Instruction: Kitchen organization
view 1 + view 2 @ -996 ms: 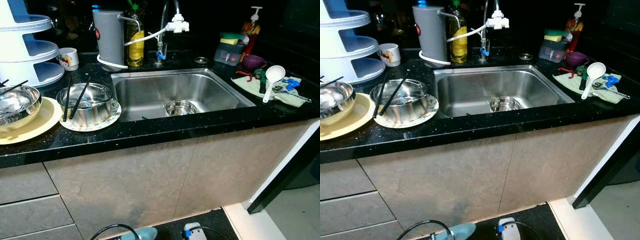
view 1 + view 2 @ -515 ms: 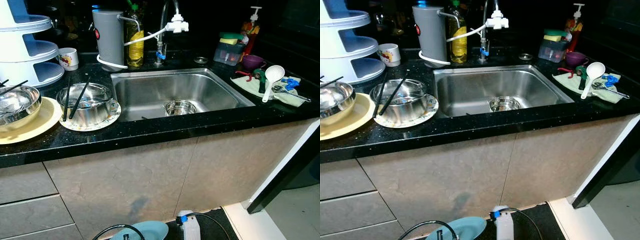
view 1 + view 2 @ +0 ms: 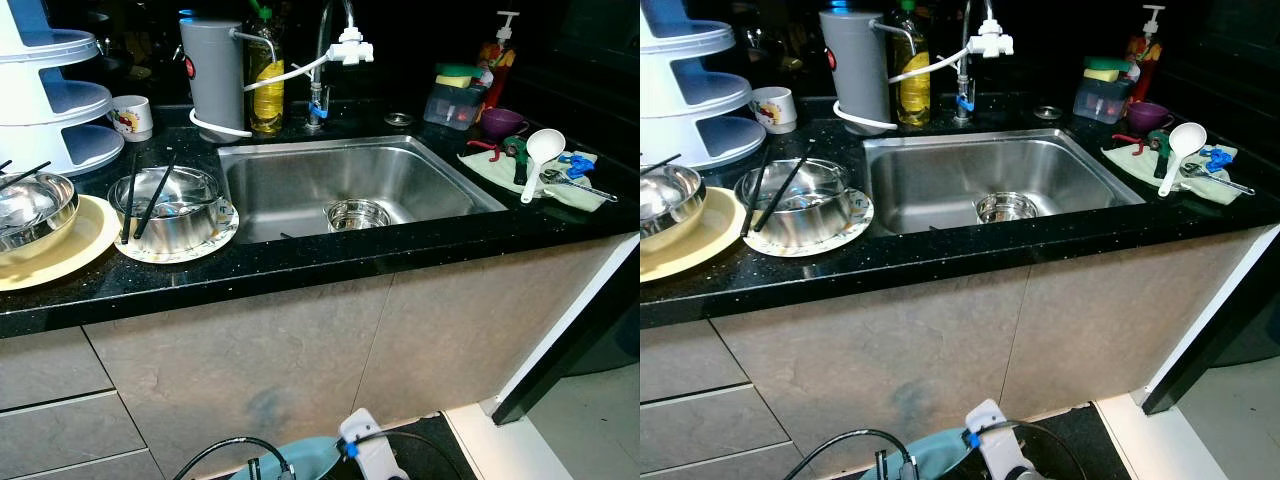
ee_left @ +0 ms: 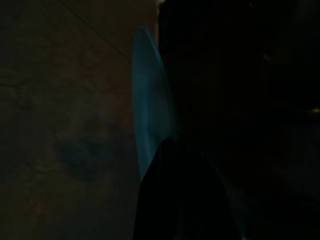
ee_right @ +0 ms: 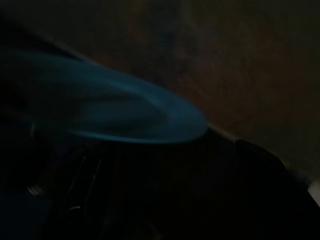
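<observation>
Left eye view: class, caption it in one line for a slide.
Steel sink holding a small bowl, dishes stacked beside it, blue plate low before the cabinets.

White blocky housing (image 3: 362,450) with a small blue connector at one edge, black cable (image 3: 845,445) looping out beside it, and one broad, dark, rounded finger (image 4: 182,197) barely made out in gloom.

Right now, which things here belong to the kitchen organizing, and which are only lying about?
Belonging to the job:
- light blue plate, low before the cabinet
- steel bowl with chopsticks on a plate
- small steel bowl in the sink

Just lying about:
- white ladle
- oil bottle
- mug
</observation>
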Controlling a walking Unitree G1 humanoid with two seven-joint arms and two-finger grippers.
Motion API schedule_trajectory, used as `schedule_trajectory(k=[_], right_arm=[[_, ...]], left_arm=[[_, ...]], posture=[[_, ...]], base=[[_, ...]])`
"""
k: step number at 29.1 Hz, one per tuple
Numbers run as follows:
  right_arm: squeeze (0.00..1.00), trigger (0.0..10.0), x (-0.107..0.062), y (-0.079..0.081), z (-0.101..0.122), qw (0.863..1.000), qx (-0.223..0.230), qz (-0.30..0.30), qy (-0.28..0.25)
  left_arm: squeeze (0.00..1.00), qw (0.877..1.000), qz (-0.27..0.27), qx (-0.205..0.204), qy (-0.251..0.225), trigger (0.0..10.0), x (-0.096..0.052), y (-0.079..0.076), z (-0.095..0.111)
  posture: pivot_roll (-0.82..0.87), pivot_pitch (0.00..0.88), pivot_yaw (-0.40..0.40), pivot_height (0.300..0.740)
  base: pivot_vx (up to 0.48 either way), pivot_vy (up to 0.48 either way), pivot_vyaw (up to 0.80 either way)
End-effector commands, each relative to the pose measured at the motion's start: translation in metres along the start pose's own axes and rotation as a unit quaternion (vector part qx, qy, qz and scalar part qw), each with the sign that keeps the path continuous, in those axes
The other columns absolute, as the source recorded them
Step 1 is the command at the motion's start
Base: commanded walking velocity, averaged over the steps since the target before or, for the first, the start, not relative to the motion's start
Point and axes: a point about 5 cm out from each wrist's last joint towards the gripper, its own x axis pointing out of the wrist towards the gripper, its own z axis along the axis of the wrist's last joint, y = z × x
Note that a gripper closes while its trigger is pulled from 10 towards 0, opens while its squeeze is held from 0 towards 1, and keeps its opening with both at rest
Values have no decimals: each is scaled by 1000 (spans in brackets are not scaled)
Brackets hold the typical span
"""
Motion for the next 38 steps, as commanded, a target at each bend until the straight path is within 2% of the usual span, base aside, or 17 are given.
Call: schedule_trajectory(k=[1,2,3,5,11,17,19,21,23,25,26,27,38], right_arm=[[0,10000,1,9,5,997,-72,26,-22],[0,10000,1,9,5,997,-72,26,-22],[0,10000,0,17,3,989,-137,50,-24],[0,10000,0,27,2,973,-215,76,-28],[0,10000,1,31,7,954,-279,99,-44],[0,10000,1,31,7,952,-282,108,-46],[0,10000,0,30,7,955,-273,105,-44],[0,10000,0,25,5,967,-238,84,-41],[0,10000,0,25,5,967,-238,84,-41],[0,10000,-1,18,5,978,-194,65,-40],[0,10000,-1,18,5,978,-194,65,-40],[0,10000,-3,16,2,982,-173,58,-40],[0,10000,-4,22,-2,982,-172,68,-38]], left_arm=[[0,1000,-22,-9,7,10000,-5,-9,-6],[0,1000,-22,-9,7,10000,-5,-9,-6],[0,1000,-25,-9,4,10000,-5,-8,-6],[0,999,-33,2,-3,10000,-6,-6,-5],[0,999,-28,17,-24,10000,-5,3,0],[0,998,-24,22,-60,10000,-2,11,11],[0,997,-22,24,-71,10000,-2,13,14],[0,995,-14,30,-94,10000,-3,14,18],[0,995,-14,30,-94,10000,-3,14,18],[0,994,-10,32,-107,10000,-7,15,18],[0,994,-10,32,-107,10000,-7,15,18],[0,992,-11,35,-121,10000,-14,13,15],[0,986,-36,52,-152,10000,-29,7,11]], posture=[[-40,95,-68,740],[-40,95,-68,740],[-45,95,-66,740],[-43,95,-66,740],[-40,94,-66,740],[-40,92,-65,740],[-39,91,-67,740],[-39,91,-67,740],[-39,91,-67,740],[-38,89,-66,740],[-38,89,-66,740],[-38,89,-66,740],[-39,90,-66,740]], base=[[0,0,0],[0,0,0],[0,0,0],[0,0,0],[0,0,0],[0,0,0],[0,0,0],[0,0,0],[0,0,0],[0,0,0],[0,0,0],[0,0,0],[0,0,0]])
